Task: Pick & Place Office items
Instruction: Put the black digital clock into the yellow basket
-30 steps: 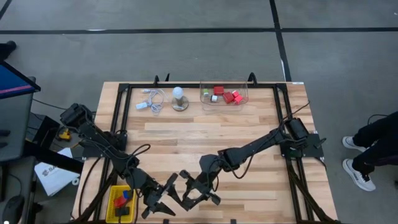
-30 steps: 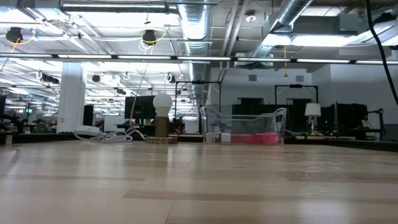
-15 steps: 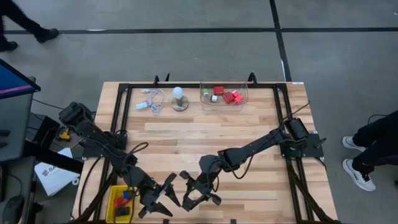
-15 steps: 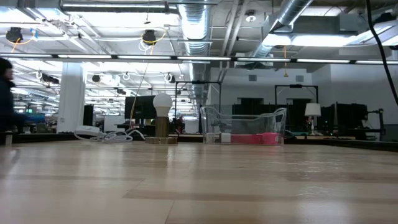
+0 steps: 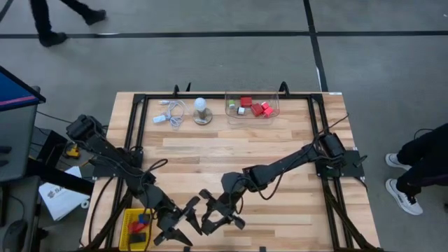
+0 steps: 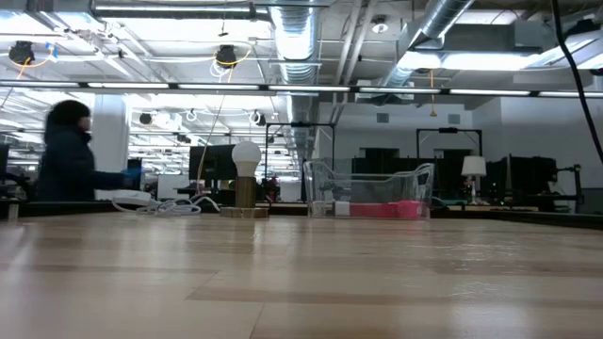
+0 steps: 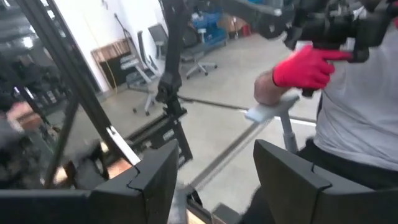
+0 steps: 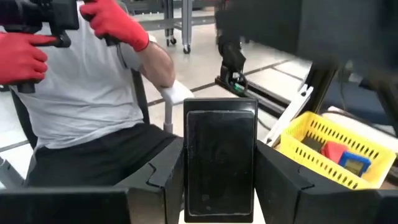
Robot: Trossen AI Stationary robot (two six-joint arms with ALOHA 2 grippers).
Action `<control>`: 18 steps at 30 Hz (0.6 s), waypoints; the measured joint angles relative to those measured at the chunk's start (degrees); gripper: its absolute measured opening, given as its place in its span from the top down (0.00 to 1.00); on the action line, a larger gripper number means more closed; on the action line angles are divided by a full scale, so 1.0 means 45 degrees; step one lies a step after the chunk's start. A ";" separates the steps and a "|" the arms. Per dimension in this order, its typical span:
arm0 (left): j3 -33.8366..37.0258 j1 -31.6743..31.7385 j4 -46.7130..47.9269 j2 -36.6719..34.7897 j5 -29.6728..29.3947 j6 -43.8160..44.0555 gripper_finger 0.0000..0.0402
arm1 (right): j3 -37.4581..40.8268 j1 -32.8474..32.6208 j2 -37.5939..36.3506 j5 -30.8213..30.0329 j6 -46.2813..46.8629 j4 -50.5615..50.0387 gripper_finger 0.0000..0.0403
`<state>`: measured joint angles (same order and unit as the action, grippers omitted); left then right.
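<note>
1. Right hand [image 5: 218,215], near the counter's [image 5: 280,150] front edge, pinches a black block [image 8: 219,163].
2. Left hand [image 5: 183,222] beside it gapes, spread and carrying nothing.
3. Yellow bin [image 5: 129,225] at the front-left corner holds few blocks; several remain in the clear bin [image 5: 252,115] at the far edge.

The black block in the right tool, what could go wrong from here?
1. The right tool holds the black block close to the left tool, near the table's front edge; the two might collide.
2. The yellow bin lies beyond the left arm, so carrying the block there could mean crossing it.
3. A seated person in red gloves is close ahead, so a dropped block might fall off the table.
</note>
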<state>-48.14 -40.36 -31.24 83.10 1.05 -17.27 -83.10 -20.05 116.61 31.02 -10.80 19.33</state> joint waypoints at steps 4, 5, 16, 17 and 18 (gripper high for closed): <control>0.0010 0.0013 0.0183 0.0008 0.0031 0.0279 0.48 | -0.0024 -0.0049 -0.0017 0.0006 -0.0027 -0.0041 0.64; 0.0010 0.0015 0.0196 0.0008 0.0103 0.0284 0.48 | -0.0021 -0.0055 -0.0017 0.0022 -0.0030 -0.0057 0.64; 0.0010 -0.0669 0.1560 -0.0333 0.0331 0.0631 0.49 | -0.0021 -0.0293 -0.0017 0.0422 0.0519 -0.1976 0.64; 0.0010 -0.0826 0.2067 -0.0521 -0.0313 0.0658 0.49 | -0.0021 -0.0392 -0.0017 0.0355 0.0614 -0.2338 0.64; 0.0010 -0.1001 0.2546 -0.0710 -0.1141 0.0662 0.49 | -0.0021 -0.0504 -0.0017 0.0097 0.0701 -0.2686 0.64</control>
<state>-48.10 -44.86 -19.78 79.90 -4.09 -14.29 -83.20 -22.32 116.53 31.46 -7.64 7.24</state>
